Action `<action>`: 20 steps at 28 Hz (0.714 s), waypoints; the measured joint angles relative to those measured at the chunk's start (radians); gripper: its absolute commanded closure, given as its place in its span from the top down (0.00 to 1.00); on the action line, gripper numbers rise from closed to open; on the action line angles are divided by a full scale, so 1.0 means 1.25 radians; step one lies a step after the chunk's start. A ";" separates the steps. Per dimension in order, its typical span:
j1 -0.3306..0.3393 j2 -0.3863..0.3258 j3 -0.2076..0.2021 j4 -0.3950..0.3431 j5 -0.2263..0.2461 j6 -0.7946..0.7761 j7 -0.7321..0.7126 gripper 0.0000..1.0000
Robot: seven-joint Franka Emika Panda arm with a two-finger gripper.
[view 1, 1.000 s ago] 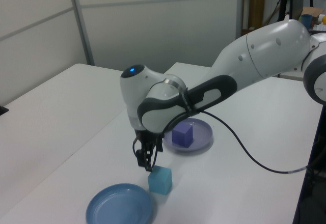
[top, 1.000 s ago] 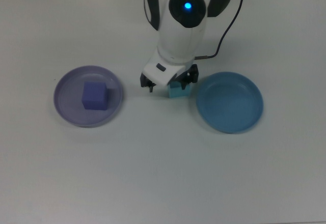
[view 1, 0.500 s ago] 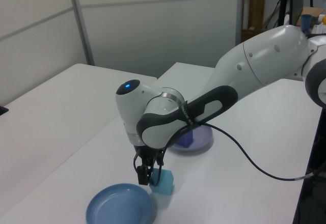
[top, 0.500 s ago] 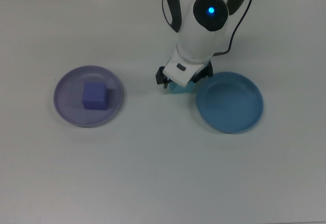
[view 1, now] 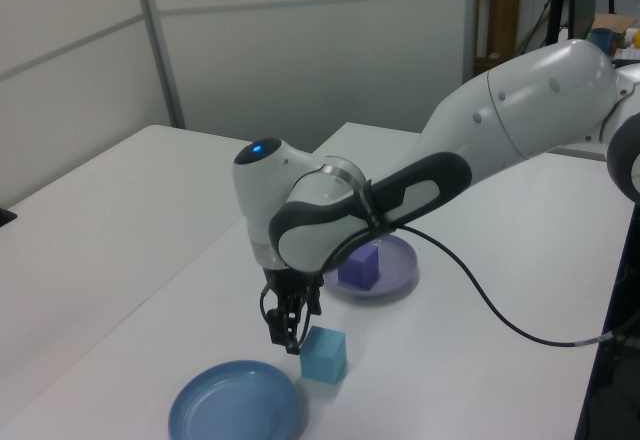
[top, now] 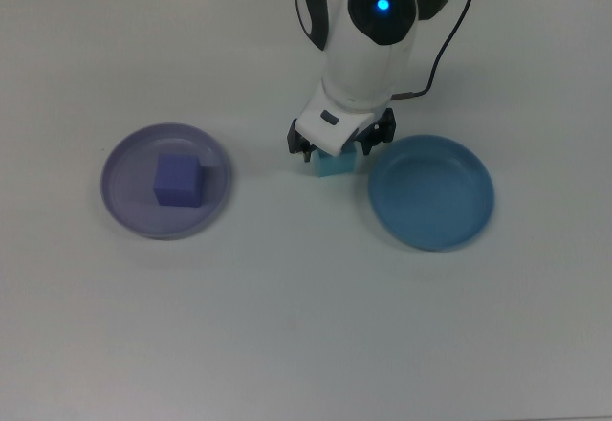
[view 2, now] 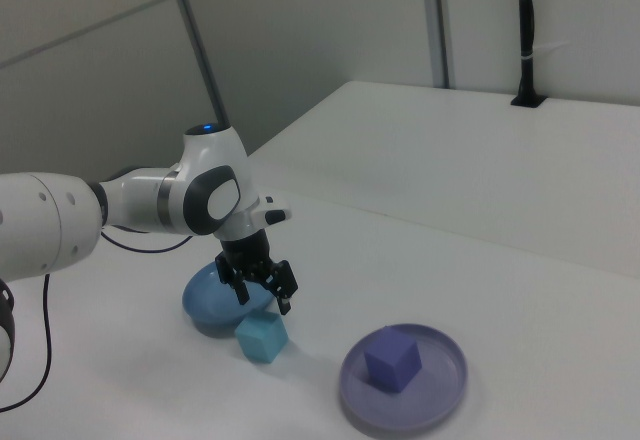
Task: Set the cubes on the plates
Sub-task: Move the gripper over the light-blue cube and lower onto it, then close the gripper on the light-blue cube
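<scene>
- Purple cube (top: 178,180) sits on the lavender plate (top: 124,196): half done.
- Turquoise cube (top: 335,164) lies on the table (top: 287,325), just beside the blue plate (top: 432,192), not on it.
- Arm (view 1: 480,130) reaches down; gripper (top: 340,144) hangs above the turquoise cube, fingers spread, holding nothing.

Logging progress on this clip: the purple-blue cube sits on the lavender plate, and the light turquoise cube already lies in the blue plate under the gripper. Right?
Not quite. The small light turquoise cube lies on the white table beside the round blue plastic plate, not in it, as the top view shows. The purple-blue cube does sit on the lavender plate, and the gripper hangs over the turquoise cube.
</scene>
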 measured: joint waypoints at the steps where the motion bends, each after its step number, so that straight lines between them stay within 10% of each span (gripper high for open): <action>1: -0.002 -0.001 -0.001 0.000 0.009 -0.002 0.000 1.00; 16: 0.013 0.008 -0.001 -0.023 0.003 -0.011 0.000 1.00; 20: 0.014 0.008 -0.001 -0.037 -0.015 -0.021 0.003 0.77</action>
